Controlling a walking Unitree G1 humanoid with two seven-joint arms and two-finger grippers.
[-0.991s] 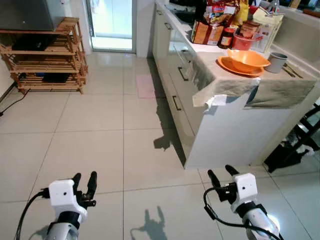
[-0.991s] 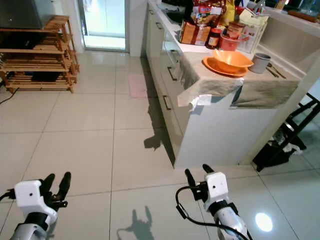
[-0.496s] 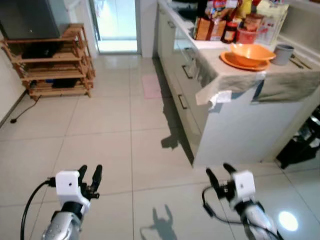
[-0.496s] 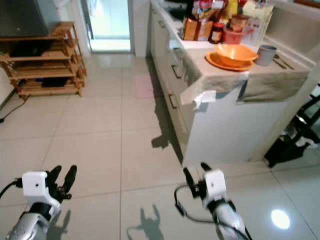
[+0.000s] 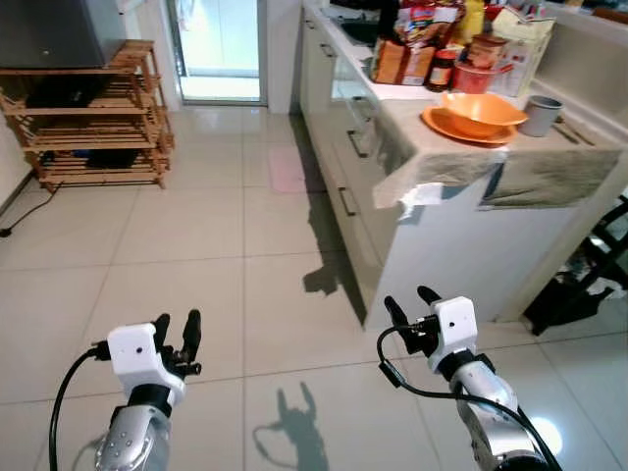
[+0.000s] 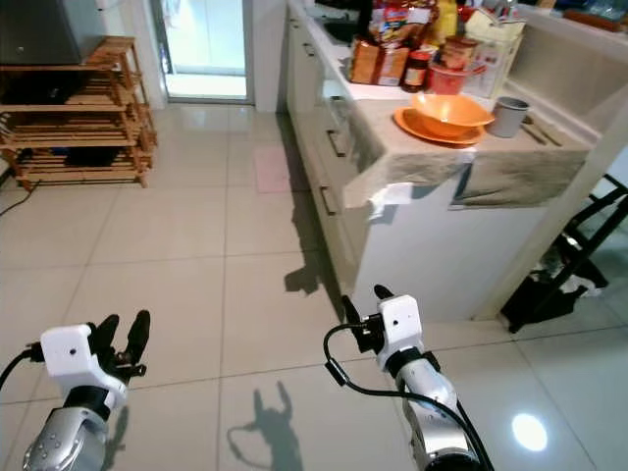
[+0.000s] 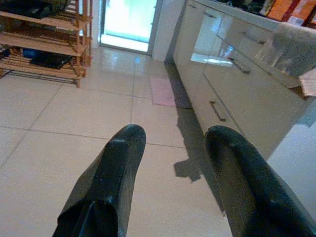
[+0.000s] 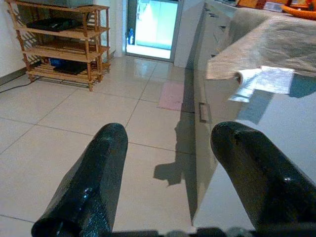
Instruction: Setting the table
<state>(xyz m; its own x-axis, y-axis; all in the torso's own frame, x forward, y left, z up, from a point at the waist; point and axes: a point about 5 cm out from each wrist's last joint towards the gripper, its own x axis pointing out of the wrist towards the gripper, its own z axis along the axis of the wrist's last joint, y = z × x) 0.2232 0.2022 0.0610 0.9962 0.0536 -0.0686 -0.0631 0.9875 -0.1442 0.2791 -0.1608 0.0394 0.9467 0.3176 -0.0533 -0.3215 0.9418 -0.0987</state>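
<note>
Risk first: could clip the counter [image 5: 549,172] corner or catch the hanging cloth [image 5: 446,172] with the right gripper [image 5: 413,311] on the approach, given how near that edge sits and how the cloth droops loose over it. Could also drag the stacked dishes off if the cloth gets pulled. Crowded jars and packets [image 5: 442,49] just behind the dishes leave little room for a reach from the far side.

Right gripper released, fingers spread, empty, high over the floor tiles. Left gripper [image 5: 178,339] likewise released and empty, well apart on the other side.

Orange bowl [image 5: 483,110] resting in the orange plate [image 5: 446,126], up on the counter, above and ahead of the right gripper, well beyond reach yet. Grey cup [image 5: 541,115] just beside the bowl, farther out from the gripper. Wooden rack [image 5: 93,113] far ahead of the left gripper.
</note>
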